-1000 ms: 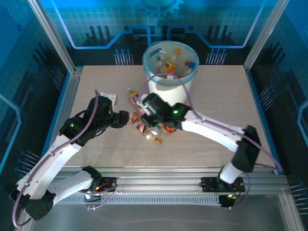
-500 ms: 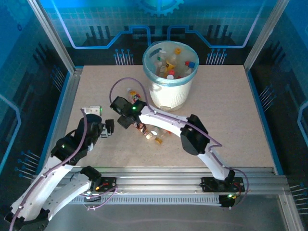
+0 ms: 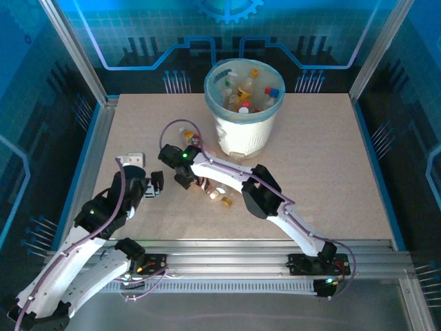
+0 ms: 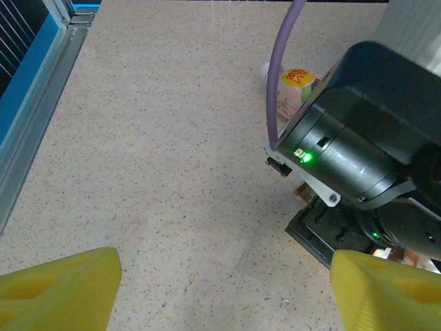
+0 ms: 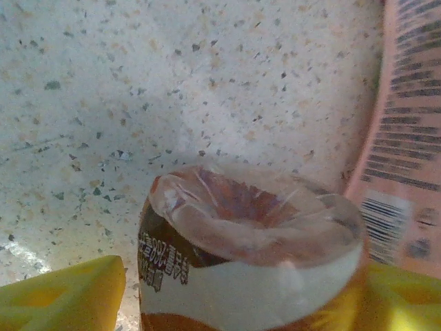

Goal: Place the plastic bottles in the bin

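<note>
The bin (image 3: 242, 134), white with a light blue liner, stands at the back centre with several plastic bottles (image 3: 246, 91) inside. More bottles lie on the table in a small cluster (image 3: 220, 196), and one with a yellow label (image 3: 190, 136) lies left of the bin. My right gripper (image 3: 187, 181) sits at the cluster's left end. Its open yellow fingers (image 5: 65, 289) straddle the base of a clear, brown-labelled bottle (image 5: 248, 234), with a small gap on the left side. My left gripper (image 4: 220, 296) is open over bare table, just left of the right wrist (image 4: 365, 138).
A pink-labelled bottle (image 5: 406, 131) lies right beside the straddled one. The yellow-labelled bottle (image 4: 298, 84) lies just behind the right wrist. A metal rail (image 3: 93, 148) borders the table's left side, and blue panels wall in the table.
My right wrist swung left from the middle of the cluster to its left end and opened wider. My left arm pulled back toward the near left.
</note>
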You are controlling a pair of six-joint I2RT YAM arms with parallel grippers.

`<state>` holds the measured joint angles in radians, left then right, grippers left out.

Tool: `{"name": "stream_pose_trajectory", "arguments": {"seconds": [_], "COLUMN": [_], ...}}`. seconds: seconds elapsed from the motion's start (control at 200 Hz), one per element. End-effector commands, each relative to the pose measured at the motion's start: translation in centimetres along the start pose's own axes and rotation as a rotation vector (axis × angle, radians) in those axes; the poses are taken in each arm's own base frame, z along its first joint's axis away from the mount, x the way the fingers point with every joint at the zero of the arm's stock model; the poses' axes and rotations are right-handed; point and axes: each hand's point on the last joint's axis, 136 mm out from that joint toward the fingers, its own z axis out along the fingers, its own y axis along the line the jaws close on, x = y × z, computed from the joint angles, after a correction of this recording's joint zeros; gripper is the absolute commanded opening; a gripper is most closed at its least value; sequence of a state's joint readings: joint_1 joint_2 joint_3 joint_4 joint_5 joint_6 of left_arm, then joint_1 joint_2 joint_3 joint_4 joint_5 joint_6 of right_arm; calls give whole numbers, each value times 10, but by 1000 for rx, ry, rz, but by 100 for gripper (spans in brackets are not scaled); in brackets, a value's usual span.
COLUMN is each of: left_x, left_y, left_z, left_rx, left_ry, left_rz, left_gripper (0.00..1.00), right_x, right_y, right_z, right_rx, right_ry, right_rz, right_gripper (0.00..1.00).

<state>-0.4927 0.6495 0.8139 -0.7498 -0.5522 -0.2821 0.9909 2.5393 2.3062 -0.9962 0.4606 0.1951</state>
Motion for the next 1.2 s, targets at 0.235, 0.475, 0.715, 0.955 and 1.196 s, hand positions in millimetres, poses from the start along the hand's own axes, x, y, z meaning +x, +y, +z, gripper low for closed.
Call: {"name": "stream_pose_trajectory", "arguments": {"seconds": [0.235,0.475,0.715,0.955,1.196], "left_x": [-2,-35,-106,-165,-188], "left_y": [-2,-2,-18,-86,-150], "left_z": [-1,-21,-60,-76,-70], "left_rx": [18,36,128,405,632], "left_ry": [-11,-78,-207,-199,-109], "left_rz": [-4,3,-18,9,43], "left_gripper": [81,81,81,80,79], "right_x": [-19,-57,-95,-112,-125], "right_y": [-1,-23,-92,-206,-305], "right_z": [-29,-149,-308,-400,-361], "right_rx": [-39,-145,-183,-12,131], "right_ry": [-65,-306,-700,-1032,-1053], "right_rz": [17,56,137,316,447], "right_gripper": [57,50,50,48,47]}}
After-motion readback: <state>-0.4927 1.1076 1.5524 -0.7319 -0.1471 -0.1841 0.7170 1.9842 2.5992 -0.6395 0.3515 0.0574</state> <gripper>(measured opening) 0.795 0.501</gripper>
